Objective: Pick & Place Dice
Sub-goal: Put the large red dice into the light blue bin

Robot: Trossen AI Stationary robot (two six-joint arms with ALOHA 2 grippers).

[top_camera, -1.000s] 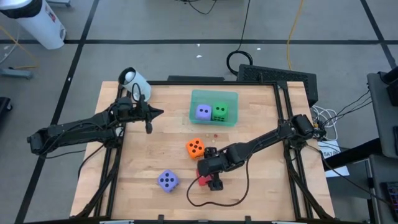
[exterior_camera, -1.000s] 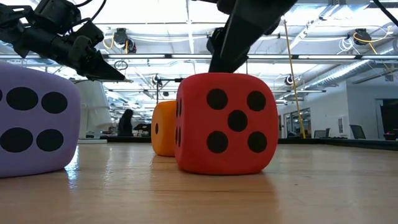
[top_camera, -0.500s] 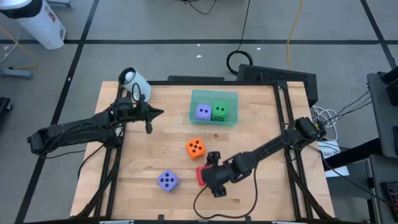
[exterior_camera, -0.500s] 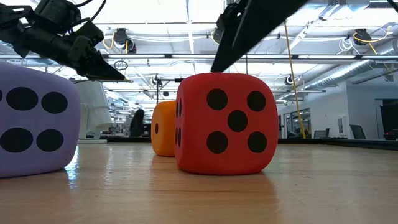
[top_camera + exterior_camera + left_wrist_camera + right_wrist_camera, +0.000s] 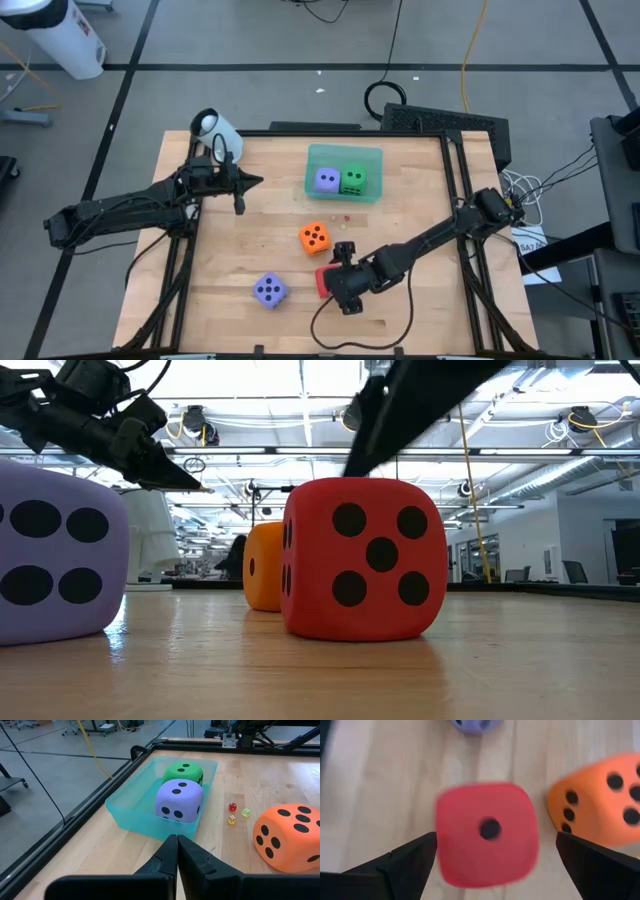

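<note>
Left arm unmoved; right gripper (image 5: 490, 865) jaws spread over red die (image 5: 487, 832); left gripper (image 5: 176, 855) pressed together.

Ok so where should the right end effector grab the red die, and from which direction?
Take the red die from straight above, pinching two opposite side faces. It sits flat on the table with one pip up, and the open right end effector already straddles it. The orange die sits close by, so keep that finger tight in.
</note>
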